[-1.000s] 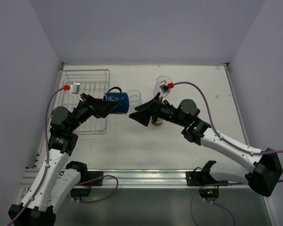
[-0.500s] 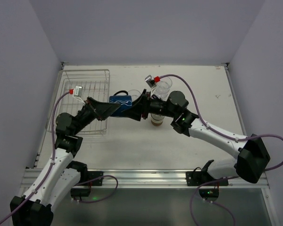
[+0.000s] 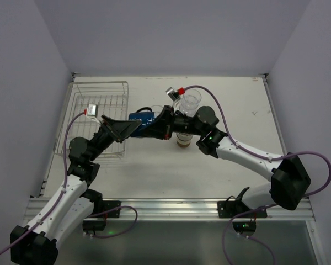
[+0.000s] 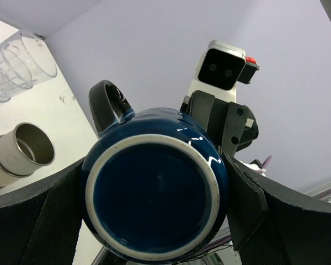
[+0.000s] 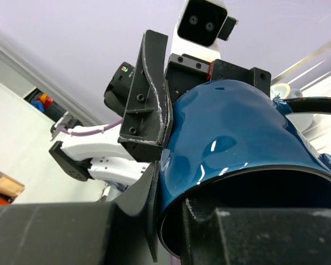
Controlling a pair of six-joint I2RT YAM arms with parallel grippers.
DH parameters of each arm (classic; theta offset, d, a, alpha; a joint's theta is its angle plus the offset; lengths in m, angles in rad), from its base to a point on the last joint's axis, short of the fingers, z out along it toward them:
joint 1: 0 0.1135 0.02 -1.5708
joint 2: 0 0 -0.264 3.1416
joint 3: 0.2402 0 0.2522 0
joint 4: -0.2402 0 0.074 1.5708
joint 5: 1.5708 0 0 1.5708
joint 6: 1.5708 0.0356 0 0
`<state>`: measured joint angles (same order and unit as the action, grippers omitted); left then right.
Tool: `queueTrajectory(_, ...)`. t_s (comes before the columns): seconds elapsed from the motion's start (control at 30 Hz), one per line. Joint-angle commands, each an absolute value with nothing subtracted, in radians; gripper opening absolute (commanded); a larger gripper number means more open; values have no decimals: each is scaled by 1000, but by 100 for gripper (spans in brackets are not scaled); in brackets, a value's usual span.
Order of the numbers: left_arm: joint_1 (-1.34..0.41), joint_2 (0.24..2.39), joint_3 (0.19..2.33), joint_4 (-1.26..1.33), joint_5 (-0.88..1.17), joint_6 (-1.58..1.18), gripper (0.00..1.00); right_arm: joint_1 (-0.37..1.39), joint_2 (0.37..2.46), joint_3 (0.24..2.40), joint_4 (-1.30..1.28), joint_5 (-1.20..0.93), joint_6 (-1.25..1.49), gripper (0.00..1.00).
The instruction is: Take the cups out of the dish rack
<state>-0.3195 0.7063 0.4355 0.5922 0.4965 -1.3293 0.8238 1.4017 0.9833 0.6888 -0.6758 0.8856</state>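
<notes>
The dark navy handled mug (image 3: pixel 142 122) hangs on its side in the air just right of the dish rack (image 3: pixel 99 98), between my two grippers. My left gripper (image 3: pixel 130 127) is shut on its body; in the left wrist view the mug's base (image 4: pixel 154 199) fills the space between the fingers (image 4: pixel 58 212). My right gripper (image 3: pixel 156 126) is shut on the mug's rim (image 5: pixel 231 138), one finger (image 5: pixel 151 221) outside the wall and the other inside the mouth. Clear ridged tumblers (image 3: pixel 191 101) and a tan cup (image 3: pixel 183 141) stand on the table behind my right arm.
The wire rack lies at the table's far left with low raised sides. The right forearm passes over the tan cup. In the left wrist view the clear tumblers (image 4: pixel 16 61) and a cream-sided cup (image 4: pixel 19 154) are at the left.
My right gripper has moved left up to the mug's mouth and shut on its rim. My left gripper keeps its hold on the mug, which has shifted slightly.
</notes>
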Motion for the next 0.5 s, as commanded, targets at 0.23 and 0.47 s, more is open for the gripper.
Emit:
queueTrajectory(0.23,-331,678,598,387,469,-1042,100,802,1192,893,635,-558,813,0)
queueTrajectory(0.47,-331,664,696,102,408,-800,100,736,1023,873,324,-502,706,0)
